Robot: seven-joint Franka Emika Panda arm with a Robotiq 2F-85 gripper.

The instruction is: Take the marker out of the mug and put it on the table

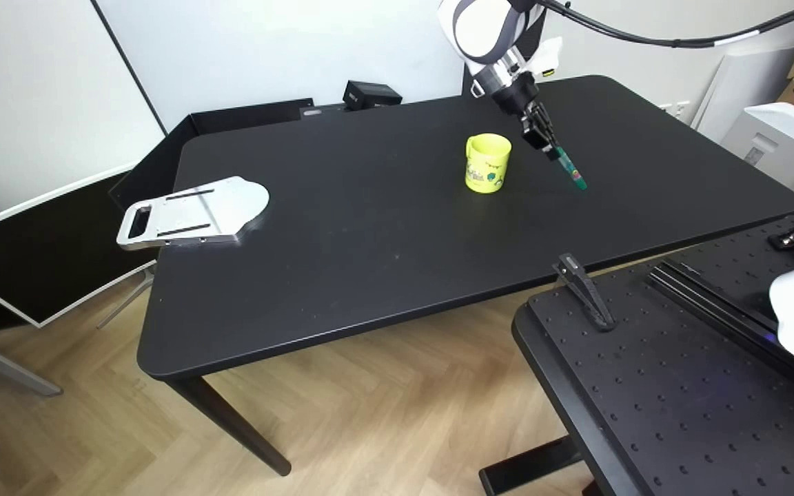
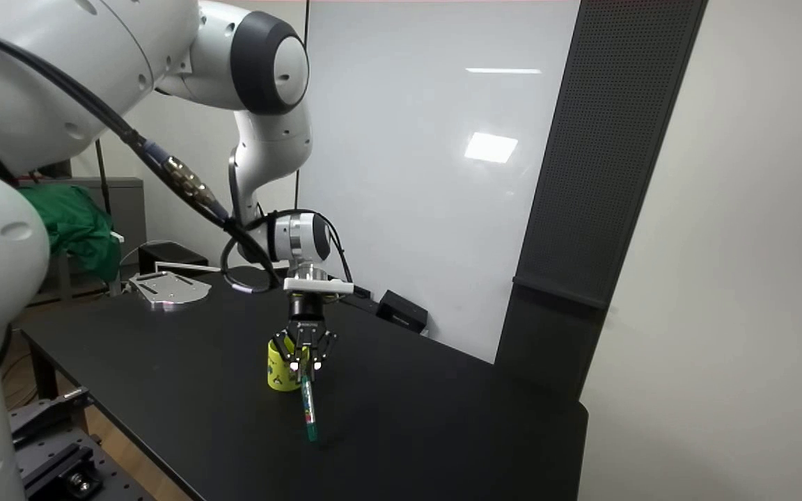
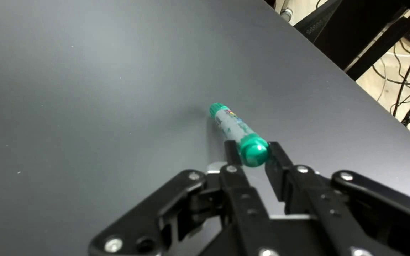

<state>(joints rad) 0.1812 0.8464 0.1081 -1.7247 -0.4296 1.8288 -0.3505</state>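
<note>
Black and wide, the bench (image 1: 342, 227) has rounded corners. A dark desk (image 1: 679, 406) dotted with small holes stands just beside one long edge. Above the bench reaches the white arm (image 2: 272, 149). Well apart from the arm's lower end, a pale metal plate (image 1: 221, 207) with a handle slot lies on the bench, jutting past its edge. A black box (image 2: 401, 311) sits along the side opposite the desk. The pincer (image 3: 253, 153) has its two fingers drawn in to the width of the marker (image 3: 236, 126), gripping it by its upper end. Near them a yellow mug (image 2: 281, 367) with printed pictures stands upright on the bench, partly hidden behind the pincer in an exterior view. The marker, clear of the mug, slants down over the bench: held end smooth, glossy green, far end green and ribbed, the barrel greyish with coloured print. Whether its tip touches the bench, I cannot tell.
</note>
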